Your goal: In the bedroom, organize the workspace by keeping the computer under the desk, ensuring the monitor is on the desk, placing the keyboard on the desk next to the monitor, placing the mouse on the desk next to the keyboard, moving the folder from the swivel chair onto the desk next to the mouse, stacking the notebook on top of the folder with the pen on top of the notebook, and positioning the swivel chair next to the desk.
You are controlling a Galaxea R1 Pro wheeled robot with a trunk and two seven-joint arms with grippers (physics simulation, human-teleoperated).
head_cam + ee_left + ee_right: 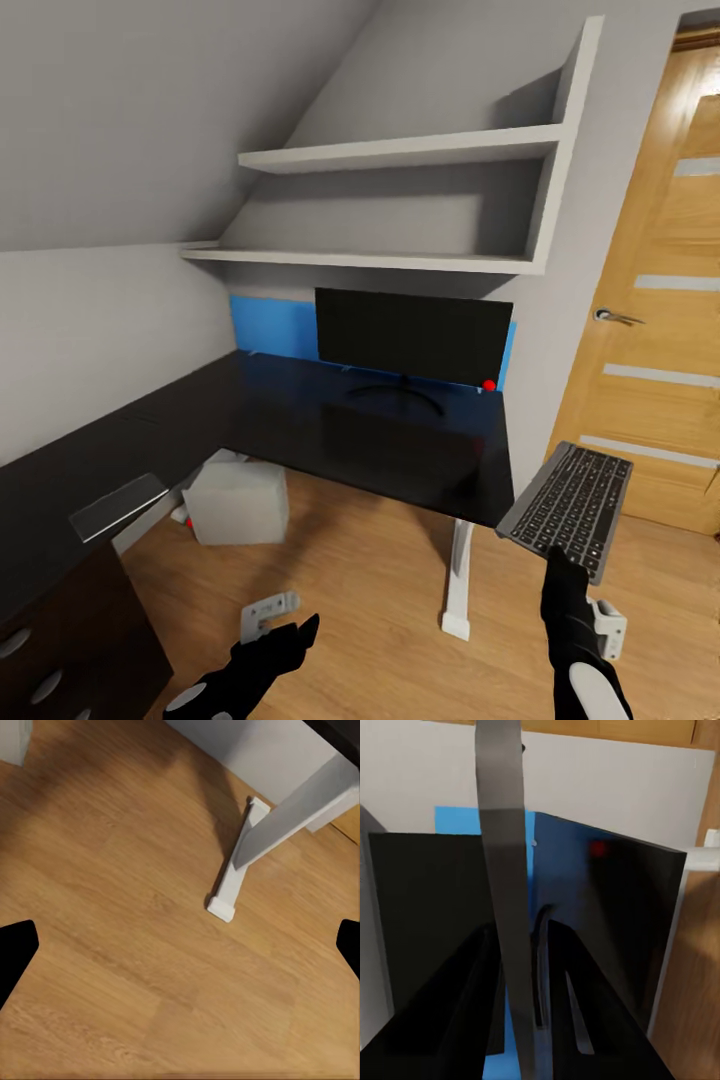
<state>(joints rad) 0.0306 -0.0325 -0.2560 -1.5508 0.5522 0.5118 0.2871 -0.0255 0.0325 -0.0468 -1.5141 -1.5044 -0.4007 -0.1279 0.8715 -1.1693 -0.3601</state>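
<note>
Black monitor (413, 338) already stood on the surface (400, 440) ahead of the right hand (566, 578), which gripped the keyboard (570, 505) aloft beside it, unplaced; left hand (280, 640) hung wide, empty.

The head view looks forward and down from well back onto the desk (400, 450) and monitor (413, 338), the left wrist view faces the floor (135, 945) and the desk leg (232, 881), and the right wrist view looks close along its fingers at the same monitor (427, 915).

Blk grippers: left gripper (283, 640), right gripper (563, 580), white-capped wrists.
</note>
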